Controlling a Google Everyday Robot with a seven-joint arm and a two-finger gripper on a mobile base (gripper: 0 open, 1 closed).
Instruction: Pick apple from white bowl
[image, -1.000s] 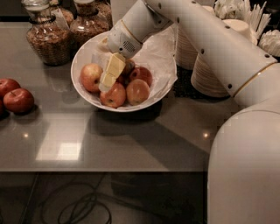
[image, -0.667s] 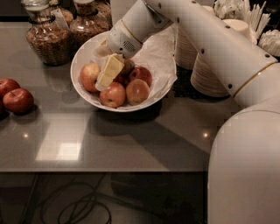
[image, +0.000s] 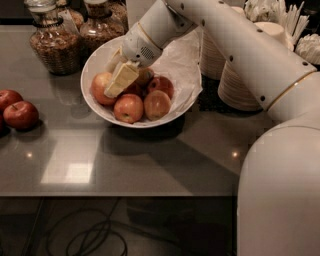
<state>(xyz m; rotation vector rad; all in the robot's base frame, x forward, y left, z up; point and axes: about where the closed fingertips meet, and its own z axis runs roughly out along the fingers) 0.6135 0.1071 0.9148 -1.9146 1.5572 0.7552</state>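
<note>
The white bowl (image: 95, 60) stands on the grey counter at the back middle, lined with crumpled white paper (image: 182, 65). It holds several apples. A pale yellow-orange apple (image: 99, 89) with red blush lies at the bowl's left side. Two orange-red ones (image: 128, 108) lie at the front and darker red ones (image: 161, 85) behind. My gripper (image: 119, 80) reaches down into the bowl from the upper right. Its cream tip lies over the right edge of the pale apple and hides part of the apples behind.
Two dark red apples (image: 20, 114) lie on the counter at the far left. Glass jars (image: 50, 45) stand behind the bowl on the left. Stacked beige bowls (image: 240, 90) and cups with utensils stand at the back right. My white arm (image: 250, 55) crosses the right side.
The gripper has partly closed inside the bowl, closer over the pale apple. The apples and the bowl have not moved.
</note>
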